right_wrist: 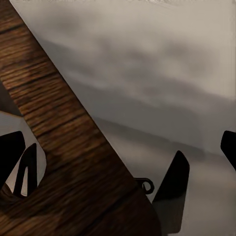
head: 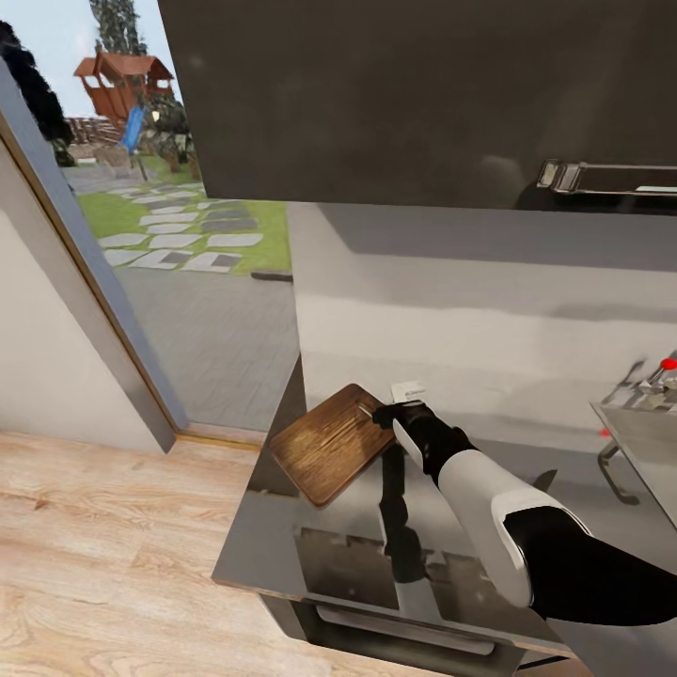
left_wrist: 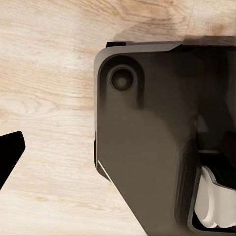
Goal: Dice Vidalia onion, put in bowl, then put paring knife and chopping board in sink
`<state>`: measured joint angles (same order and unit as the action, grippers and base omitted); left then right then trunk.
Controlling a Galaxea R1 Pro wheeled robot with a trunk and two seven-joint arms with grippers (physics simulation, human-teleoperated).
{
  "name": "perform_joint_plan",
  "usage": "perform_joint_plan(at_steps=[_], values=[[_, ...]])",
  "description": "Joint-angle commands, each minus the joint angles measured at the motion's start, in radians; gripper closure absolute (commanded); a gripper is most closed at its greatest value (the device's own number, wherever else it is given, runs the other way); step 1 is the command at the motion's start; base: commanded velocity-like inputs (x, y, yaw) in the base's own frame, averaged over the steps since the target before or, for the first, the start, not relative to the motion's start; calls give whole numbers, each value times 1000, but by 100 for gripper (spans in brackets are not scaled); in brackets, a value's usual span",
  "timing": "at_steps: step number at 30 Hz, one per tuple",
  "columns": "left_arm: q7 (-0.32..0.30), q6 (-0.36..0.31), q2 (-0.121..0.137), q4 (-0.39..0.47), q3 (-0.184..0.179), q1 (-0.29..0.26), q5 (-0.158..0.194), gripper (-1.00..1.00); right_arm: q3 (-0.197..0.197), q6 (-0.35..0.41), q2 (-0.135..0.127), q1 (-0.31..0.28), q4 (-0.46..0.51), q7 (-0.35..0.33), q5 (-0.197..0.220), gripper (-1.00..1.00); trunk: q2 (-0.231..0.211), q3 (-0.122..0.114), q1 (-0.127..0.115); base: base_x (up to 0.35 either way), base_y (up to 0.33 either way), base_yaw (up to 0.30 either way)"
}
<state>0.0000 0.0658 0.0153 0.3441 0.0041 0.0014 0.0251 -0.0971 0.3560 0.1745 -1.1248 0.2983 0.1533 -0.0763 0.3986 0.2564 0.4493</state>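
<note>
The brown wooden chopping board (head: pixel 329 444) lies at the left end of the glossy grey countertop (head: pixel 282 536), one corner at the counter's edge. My right gripper (head: pixel 388 414) is at the board's right corner, open. In the right wrist view the board (right_wrist: pixel 73 128) fills only the left part of the space between the dark fingers (right_wrist: pixel 229 147). One finger (left_wrist: pixel 10 157) of my left gripper hangs open over the wooden floor beside the robot's dark base (left_wrist: pixel 147 137). The sink (head: pixel 649 418) with its tap and red knob (head: pixel 668 364) is at the far right. The onion, paring knife and bowl are out of view.
A dark wall cabinet (head: pixel 404 94) hangs overhead and the grey wall (head: pixel 470 301) stands behind the counter. A small white piece (head: pixel 407 387) that I cannot identify peeks out behind the right gripper. Left of the counter are wood floor (head: pixel 94 545) and a glass door.
</note>
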Motion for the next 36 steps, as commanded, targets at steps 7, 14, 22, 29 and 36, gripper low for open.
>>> perform_joint_plan(at_steps=[7, 14, 22, 29, 36], values=[[0, 2, 0, 1, 0, 0, 3, -100, -6, 7, 0, -1, -67, -3, 0, -100, 1, 2, 1, 0, 0, 0], [0, 2, 0, 2, 0, 0, 3, -100, -6, 9, 0, 0, -68, -3, 0, 100, 1, 2, 1, 0, 0, 0], [0, 2, 0, 2, 0, 0, 3, -100, -4, 9, 0, -1, -68, -2, 0, 100, 1, 2, 1, 0, 0, 0], [0, 2, 0, 2, 0, 0, 3, -100, -4, 9, 0, 0, -67, 0, 0, 100, 1, 2, 1, 0, 0, 0], [0, 2, 0, 1, 0, 0, 3, -100, -4, 9, 0, 0, -65, 2, 0, 100, 1, -6, 1, 0, 0, 0]])
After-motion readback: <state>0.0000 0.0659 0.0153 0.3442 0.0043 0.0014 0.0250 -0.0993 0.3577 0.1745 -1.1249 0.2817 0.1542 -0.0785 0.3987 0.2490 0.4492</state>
